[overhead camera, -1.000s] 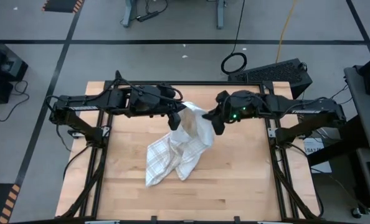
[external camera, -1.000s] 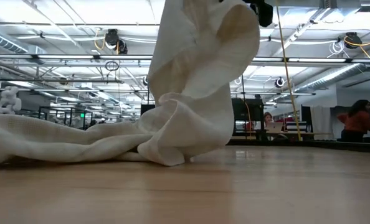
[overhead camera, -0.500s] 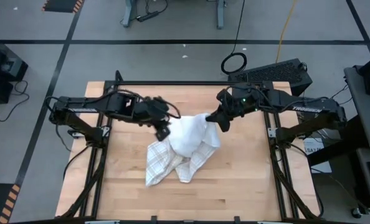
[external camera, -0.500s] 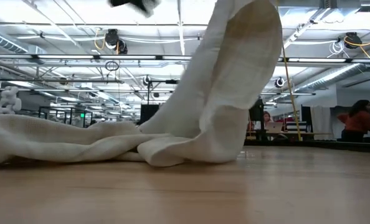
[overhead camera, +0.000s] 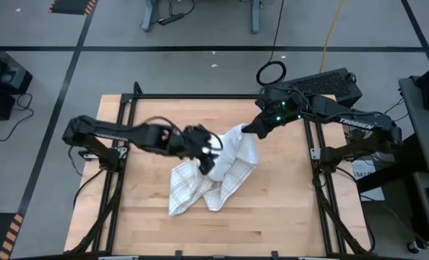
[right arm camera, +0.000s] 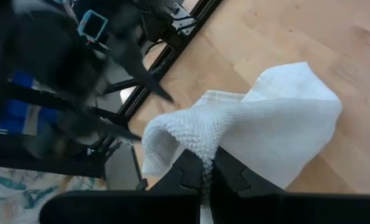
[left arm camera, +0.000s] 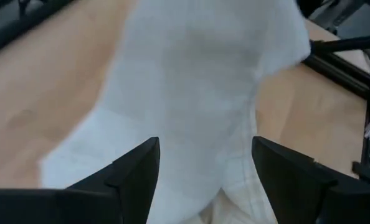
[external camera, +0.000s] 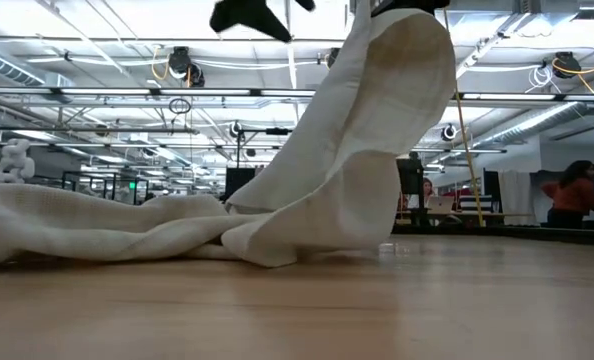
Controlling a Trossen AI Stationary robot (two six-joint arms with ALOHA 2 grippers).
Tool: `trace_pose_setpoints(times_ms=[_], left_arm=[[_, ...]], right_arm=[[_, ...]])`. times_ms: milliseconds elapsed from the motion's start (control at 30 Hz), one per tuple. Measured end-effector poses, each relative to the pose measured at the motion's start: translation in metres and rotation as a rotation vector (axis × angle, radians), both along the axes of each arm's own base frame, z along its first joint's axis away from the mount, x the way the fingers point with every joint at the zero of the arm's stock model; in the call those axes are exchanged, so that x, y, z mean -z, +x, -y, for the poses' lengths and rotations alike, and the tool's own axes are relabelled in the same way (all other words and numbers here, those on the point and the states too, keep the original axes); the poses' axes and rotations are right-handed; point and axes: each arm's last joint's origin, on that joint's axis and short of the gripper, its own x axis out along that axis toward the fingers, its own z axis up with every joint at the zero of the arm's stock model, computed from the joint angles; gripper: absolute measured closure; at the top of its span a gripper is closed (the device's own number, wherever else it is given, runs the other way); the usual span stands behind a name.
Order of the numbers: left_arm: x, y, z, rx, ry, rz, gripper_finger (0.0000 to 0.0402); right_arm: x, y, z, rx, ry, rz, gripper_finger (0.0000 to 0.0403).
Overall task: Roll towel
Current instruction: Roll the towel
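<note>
The towel [overhead camera: 216,172], white with a faint check, lies bunched at the table's middle, and one part of it is drawn up in a peak [external camera: 397,60]. My right gripper [overhead camera: 248,131] is shut on the top of that peak at the towel's far right. My left gripper [overhead camera: 209,150] stands open above the towel's left side. In its wrist view the cloth [left arm camera: 197,81] shows beyond its spread fingers [left arm camera: 141,171]. In the low view my left gripper [external camera: 249,14] hangs apart from the raised cloth. My right gripper pinches a bunched fold of the towel's edge [right arm camera: 200,155] between its two fingers; how many layers, I cannot tell. It comes from the table's far right, slanting down. The cloth hangs below it in a slack peak, and the towel's near part [overhead camera: 189,193] lies on the table.
Black frame rails [overhead camera: 128,108] run along the table's sides. A black box lies on the floor past the far right corner. Bare wood [overhead camera: 222,231] stretches toward the near edge. People [external camera: 577,195] stand far off in the room.
My left gripper has opened and let go of the towel's raised part. It drew off toward the near left, then came back right over the cloth. My right gripper has barely moved and keeps its fold, so the peak hangs from it alone.
</note>
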Motion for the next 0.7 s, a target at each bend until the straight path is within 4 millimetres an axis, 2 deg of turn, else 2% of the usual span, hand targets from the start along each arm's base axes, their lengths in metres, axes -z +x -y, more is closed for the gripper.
trace_pose_setpoints(times_ms=[200, 500, 700], left_arm=[[0.050, 0.019, 0.028, 0.039, -0.009, -0.091, 0.0140], [0.086, 0.032, 0.059, 0.028, 0.026, -0.141, 0.0140], [0.124, 0.046, 0.068, -0.025, 0.131, -0.188, 0.0144]], right_arm=[[0.000, -0.003, 0.009, 0.039, 0.019, -0.005, 0.0401], [0.001, -0.007, 0.020, 0.070, 0.055, -0.016, 0.0401], [0.001, -0.009, 0.024, 0.056, 0.072, -0.009, 0.0401]])
